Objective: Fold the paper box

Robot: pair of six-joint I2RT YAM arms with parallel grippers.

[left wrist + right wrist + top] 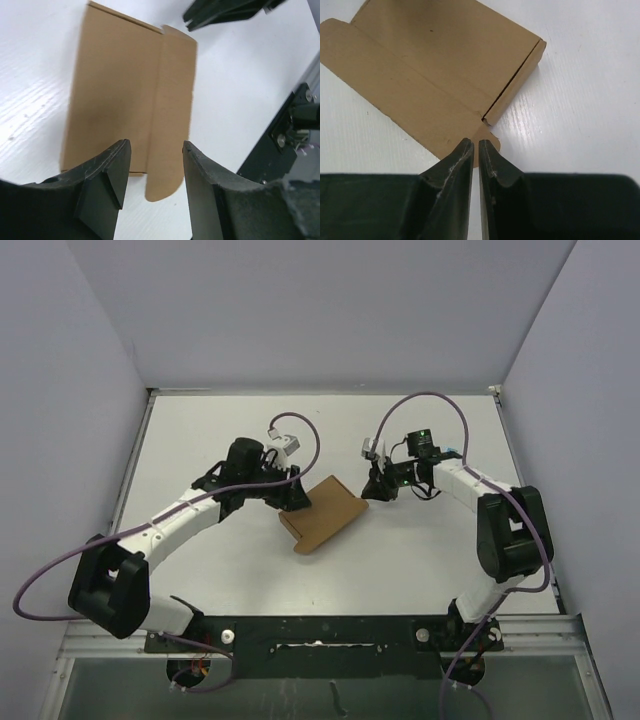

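On the surface [420, 560], between both arms, the paper box [322, 513] lies flat, with one long flap [405, 97] open beside its closed body. The left gripper [156, 150] stands at the box's opposite edge, fingers spread and holding nothing. The right gripper [476, 145] sits at the flap's rounded corner, fingers almost pressed together; a grip cannot be confirmed. Recommended: the left steadies the body while the right turns the flap along its crease.

White links [175, 510], black joints [108, 585], purple cables [430, 394]; left pincer [156, 145], right pincer [476, 142] scuffed black.
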